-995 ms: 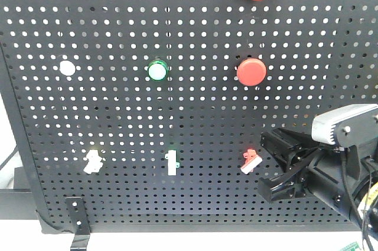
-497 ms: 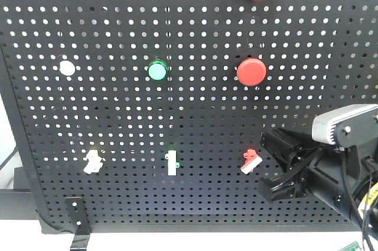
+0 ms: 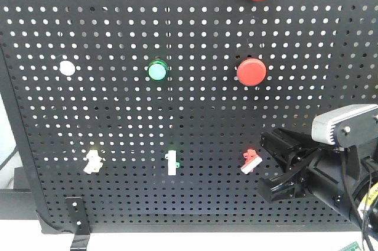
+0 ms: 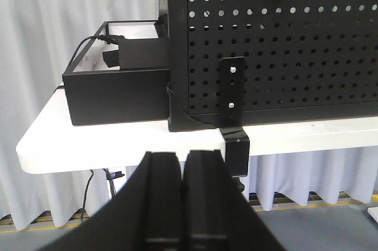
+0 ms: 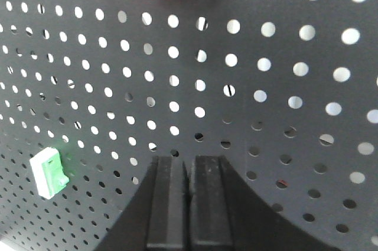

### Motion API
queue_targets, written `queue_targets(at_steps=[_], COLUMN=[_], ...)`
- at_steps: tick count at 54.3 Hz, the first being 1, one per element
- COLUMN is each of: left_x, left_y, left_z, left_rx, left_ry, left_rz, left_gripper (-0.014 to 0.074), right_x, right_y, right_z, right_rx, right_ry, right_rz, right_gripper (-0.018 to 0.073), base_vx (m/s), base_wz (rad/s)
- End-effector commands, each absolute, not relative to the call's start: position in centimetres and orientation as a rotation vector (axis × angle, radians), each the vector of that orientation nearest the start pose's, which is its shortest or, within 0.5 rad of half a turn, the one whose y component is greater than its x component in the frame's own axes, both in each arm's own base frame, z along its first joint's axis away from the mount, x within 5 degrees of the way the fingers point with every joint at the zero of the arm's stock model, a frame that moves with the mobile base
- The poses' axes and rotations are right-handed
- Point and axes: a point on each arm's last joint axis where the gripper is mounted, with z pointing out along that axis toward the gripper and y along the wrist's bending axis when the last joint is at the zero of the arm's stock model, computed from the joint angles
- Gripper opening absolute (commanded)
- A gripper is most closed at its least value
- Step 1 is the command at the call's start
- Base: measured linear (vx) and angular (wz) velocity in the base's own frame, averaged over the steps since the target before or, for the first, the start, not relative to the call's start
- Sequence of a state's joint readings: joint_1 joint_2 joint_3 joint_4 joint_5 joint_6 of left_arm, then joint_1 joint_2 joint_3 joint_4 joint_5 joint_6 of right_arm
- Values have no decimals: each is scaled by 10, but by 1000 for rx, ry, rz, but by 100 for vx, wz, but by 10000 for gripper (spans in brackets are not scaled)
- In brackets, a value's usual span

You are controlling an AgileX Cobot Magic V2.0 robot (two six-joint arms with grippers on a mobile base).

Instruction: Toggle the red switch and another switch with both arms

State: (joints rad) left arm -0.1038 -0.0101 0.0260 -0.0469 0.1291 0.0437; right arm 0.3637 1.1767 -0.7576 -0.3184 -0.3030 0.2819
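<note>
Toggles: three, namely red switch, yellow switch, green toggle. Left gripper, right gripper: jaws pressed together.

Red switch and yellow switch sit tilted.

Front view faces the black pegboard square-on, close, filling the frame. Left wrist view sits low and farther back, looking past its own closed fingers at the board's lower left corner, white table and curtain. Right wrist view is pressed near the board, angled up-left. All three share the pegboard; front and right wrist share the green-based toggle.
</note>
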Motion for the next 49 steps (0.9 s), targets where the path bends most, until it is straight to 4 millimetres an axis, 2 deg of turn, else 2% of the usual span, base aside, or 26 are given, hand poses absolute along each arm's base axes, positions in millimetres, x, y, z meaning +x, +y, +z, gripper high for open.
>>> queue_targets(at_steps=[1, 19, 30, 34, 41, 49], left_x=[56, 56, 56, 56, 56, 56], left_y=[-6, -6, -6, -6, -6, -6], left_z=[194, 194, 194, 194, 194, 194], left_rx=[79, 79, 79, 79, 79, 79], left_ry=[1563, 1563, 1563, 1563, 1563, 1563], left_rz=[-84, -84, -84, -84, -84, -84], left_gripper=[3, 3, 3, 3, 3, 3], right_x=[238, 237, 235, 220, 175, 124], right_y=[100, 99, 96, 87, 56, 22], right_z=[357, 359, 353, 348, 329, 283], right_rx=[-374, -373, -476, -455, -303, -215], right_ry=[1452, 1442, 1466, 1493, 1485, 1488], right_rz=[355, 356, 210, 187, 171, 44], right_gripper=[-9, -9, -9, -9, -9, -8], base_vx=[0, 0, 0, 0, 0, 0], base_wz=[0, 0, 0, 0, 0, 0])
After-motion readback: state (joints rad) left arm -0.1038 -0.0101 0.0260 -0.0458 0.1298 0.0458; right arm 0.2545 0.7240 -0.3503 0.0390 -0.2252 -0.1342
